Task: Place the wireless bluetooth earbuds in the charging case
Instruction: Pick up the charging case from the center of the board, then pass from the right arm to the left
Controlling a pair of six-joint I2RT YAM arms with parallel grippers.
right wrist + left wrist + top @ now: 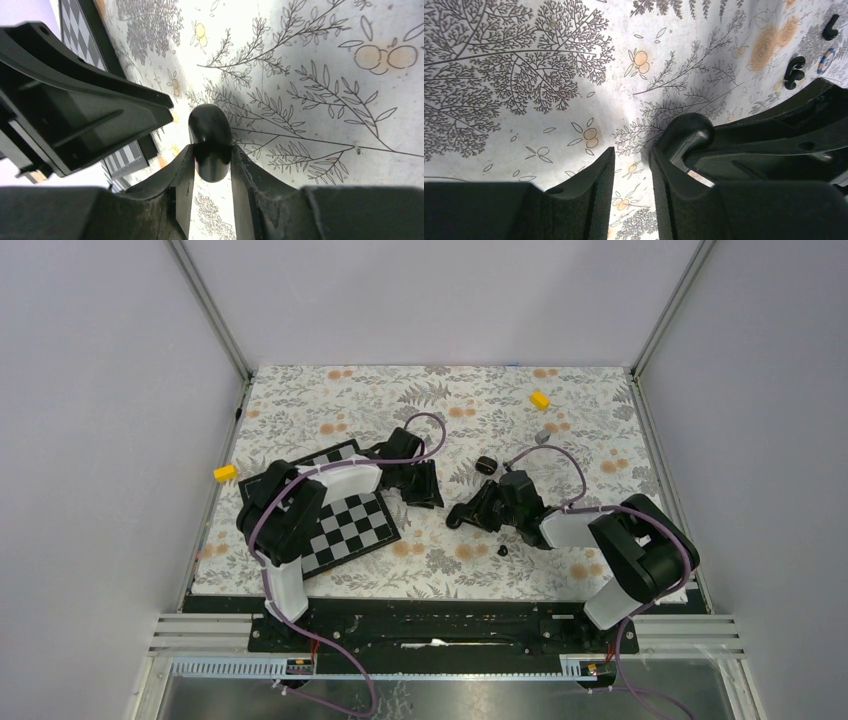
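My right gripper [212, 152] is shut on the charging case [210, 127], a glossy black pebble that sticks out past the fingertips, low over the floral cloth. In the top view this gripper [462, 517] is at mid-table. My left gripper [633, 156] is open with a narrow gap and holds nothing; it hovers just left of the right one [432, 496]. A tiny black earbud [503, 551] lies near the right arm. Another small black piece [487, 463] lies behind the grippers. The left wrist view shows two small black buds [794, 71] [830, 27].
An open checkerboard [350, 525] lies under the left arm. Yellow blocks sit at the left edge [226, 473] and at the back right [540, 399]. A small ring [826, 60] lies beside the buds. A grey piece [543, 437] lies at the back right.
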